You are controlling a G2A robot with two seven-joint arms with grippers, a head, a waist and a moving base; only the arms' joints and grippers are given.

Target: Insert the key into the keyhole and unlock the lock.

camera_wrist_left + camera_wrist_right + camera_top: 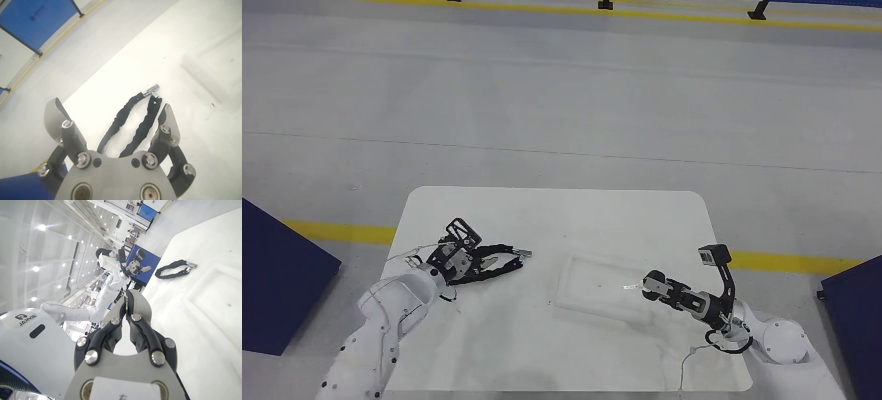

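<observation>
The lock is a black fabric-covered chain loop (132,117) with a chrome lock head (152,92), lying on the white table. In the top view the loop (500,262) lies left of centre, its chrome head (525,254) pointing towards the tray. My left gripper (111,111) is open and hovers over the loop's near end, with both strands between its fingers (168,117); nothing is gripped. In the top view the left gripper (478,264) is at the loop's left end. My right gripper (127,294) is shut on a small metal key (126,303), held over the tray's right part (630,288).
A shallow white tray (582,292) sits in the middle of the table (542,215), between the two arms. Blue panels (282,275) stand beside the table on the left and right. The table's far edge is bare.
</observation>
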